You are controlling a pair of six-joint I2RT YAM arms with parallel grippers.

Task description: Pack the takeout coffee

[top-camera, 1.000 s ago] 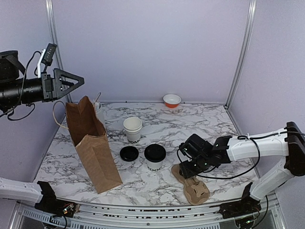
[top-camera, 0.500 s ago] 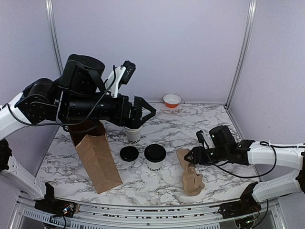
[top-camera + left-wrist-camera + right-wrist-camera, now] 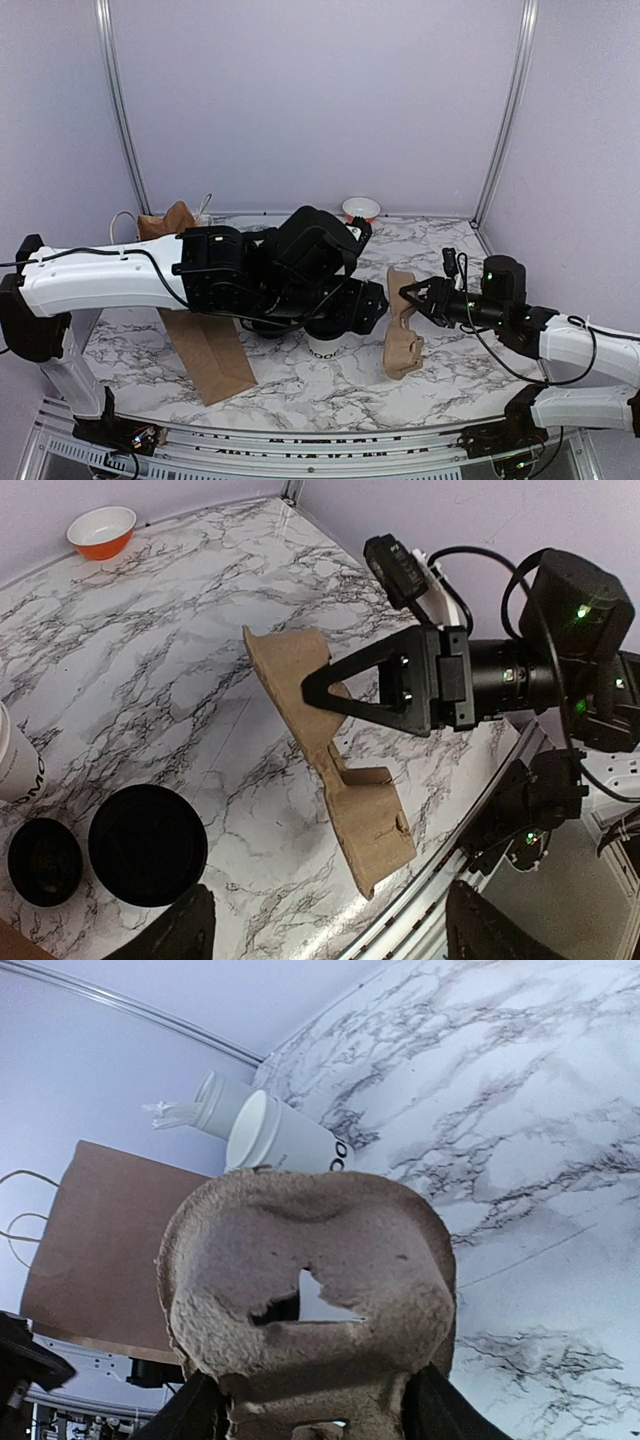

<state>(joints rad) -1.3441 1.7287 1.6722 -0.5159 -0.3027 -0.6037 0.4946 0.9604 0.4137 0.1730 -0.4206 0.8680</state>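
The right claw (image 3: 318, 685) is clamped on the upper end of a brown pulp cup carrier (image 3: 345, 780) and holds it tilted. The carrier's long axis slopes down from that grip toward the near edge of the marble table (image 3: 180, 650). Whether its lower end touches the marble cannot be told. The left claw (image 3: 330, 925) stands wide open with nothing between its 2 fingers, facing the carrier from close by.

The takeout coffee (image 3: 148, 845) stands upright on the marble, black lid on, beneath the left arm. In the left wrist view it sits low and to the left, by that side's finger. A loose black lid (image 3: 43, 854) lies just beside it.

So the coffee lies on the left arm's side of the carrier, and the left claw is clearly the nearer of the 2. The next move likely turns on that. The cup's axis is vertical while the carrier's wells are tilted, so the carrier looks unready to receive the cup until it is levelled.
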